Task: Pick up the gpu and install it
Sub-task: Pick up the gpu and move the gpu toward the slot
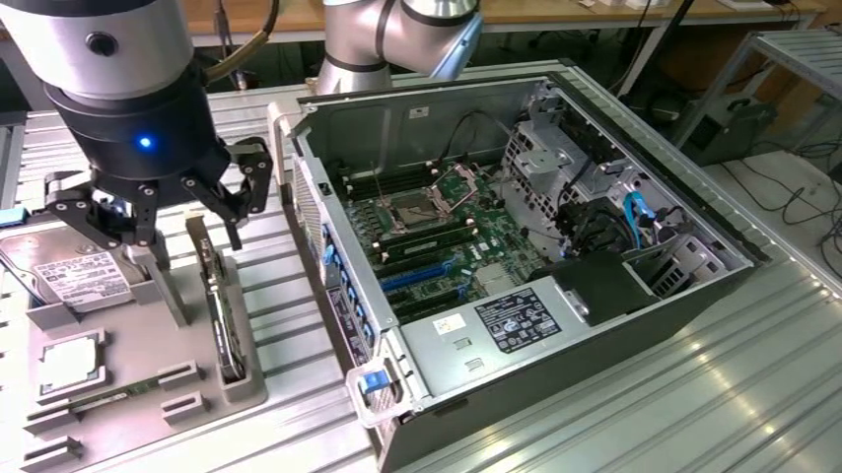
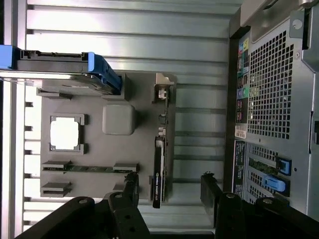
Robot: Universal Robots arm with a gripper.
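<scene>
Exterior view: the gripper (image 1: 184, 236) hangs over the grey tray (image 1: 138, 340) on the exterior view's left, fingers spread wide, nothing in them. The gpu (image 1: 221, 315) stands on edge in its tray slot right underneath. Its far end shows between the fingers and its faces are hard to make out. The open pc case (image 1: 526, 246) sits beside.

Wrist view: the gpu (image 2: 157, 174) is just a dark edge-on strip between the parted fingers (image 2: 131, 188), nearer one, touching neither.
</scene>
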